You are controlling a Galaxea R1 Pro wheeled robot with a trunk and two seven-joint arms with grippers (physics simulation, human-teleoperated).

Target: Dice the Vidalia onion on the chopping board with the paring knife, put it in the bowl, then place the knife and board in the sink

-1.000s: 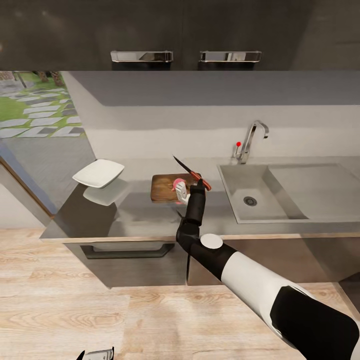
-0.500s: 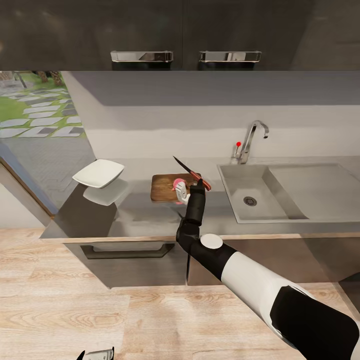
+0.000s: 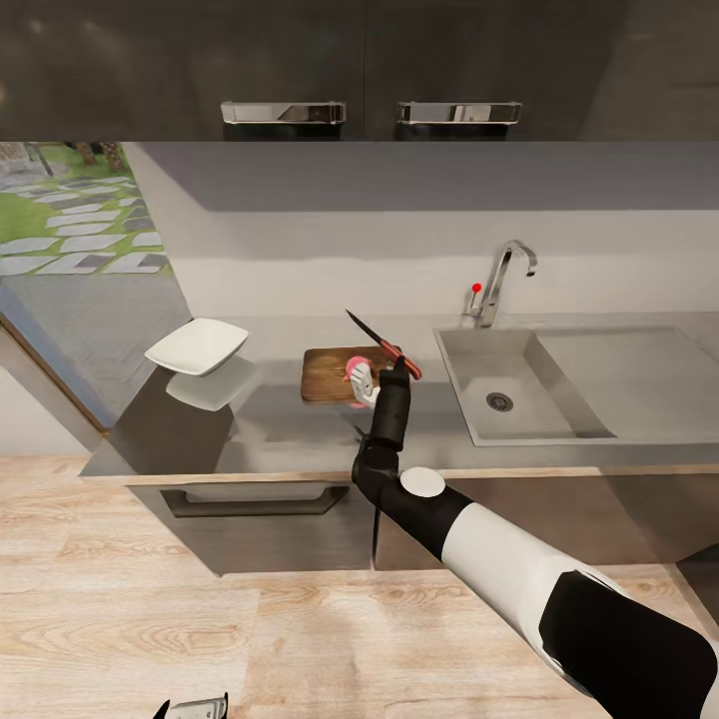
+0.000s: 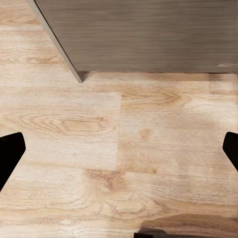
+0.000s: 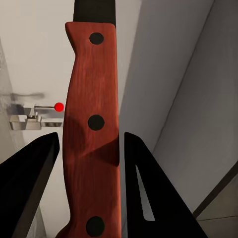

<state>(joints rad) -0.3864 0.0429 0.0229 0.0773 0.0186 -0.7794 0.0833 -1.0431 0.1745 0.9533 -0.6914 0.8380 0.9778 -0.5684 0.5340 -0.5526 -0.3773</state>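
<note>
— Right fingers [image 5: 87,148]?
— Clamped on paring knife [image 3: 383,346], blade raised over chopping board [image 3: 330,374], near sink [image 3: 469,374] edge.
— Left fingers [image 4: 119,148]?
— Spread apart above wooden floor [image 4: 124,148].
— Desk [image 3: 290,424]?
— Glossy grey; bowl [image 3: 197,346] at far corner.

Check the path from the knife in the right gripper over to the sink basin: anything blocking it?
Nothing visible blocks it. The right gripper holds the paring knife above the chopping board, and only bare countertop lies between it and the sink. The faucet stands behind the basin, off that path.
</note>
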